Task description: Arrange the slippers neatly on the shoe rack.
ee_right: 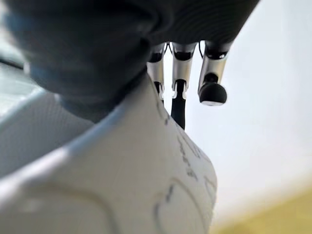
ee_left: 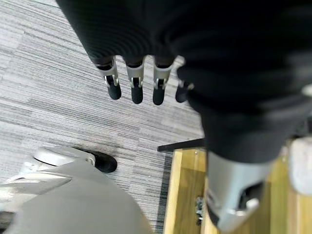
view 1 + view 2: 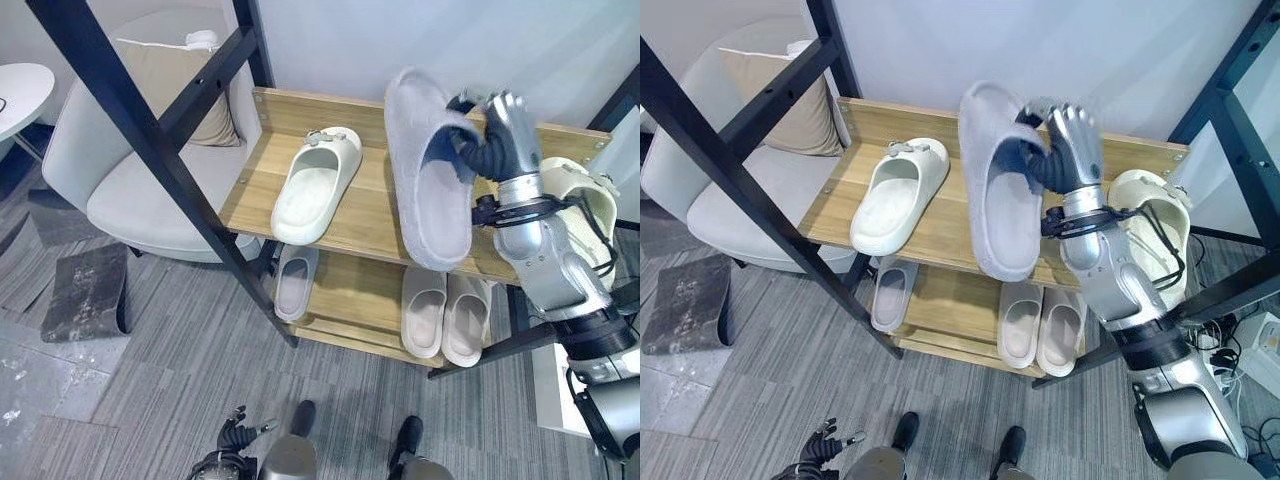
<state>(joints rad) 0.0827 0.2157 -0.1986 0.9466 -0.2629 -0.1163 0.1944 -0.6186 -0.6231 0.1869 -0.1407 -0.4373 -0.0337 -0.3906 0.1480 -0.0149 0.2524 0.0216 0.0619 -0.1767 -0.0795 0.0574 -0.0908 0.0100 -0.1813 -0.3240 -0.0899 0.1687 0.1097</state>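
Note:
My right hand is shut on the edge of a large grey slipper, holding it tilted, opening toward me, over the middle of the wooden shoe rack's top shelf. The slipper's pale upper shows close up in the right wrist view, with fingers curled over its rim. A white slipper lies on the top shelf to the left. Another white slipper sits at the shelf's right end, behind my forearm. My left hand hangs low over the floor with relaxed fingers.
The lower shelf holds a white pair at the right and a single slipper at the left. A black slanted frame bar crosses in front. A beige armchair, a round white table and a dark mat are to the left.

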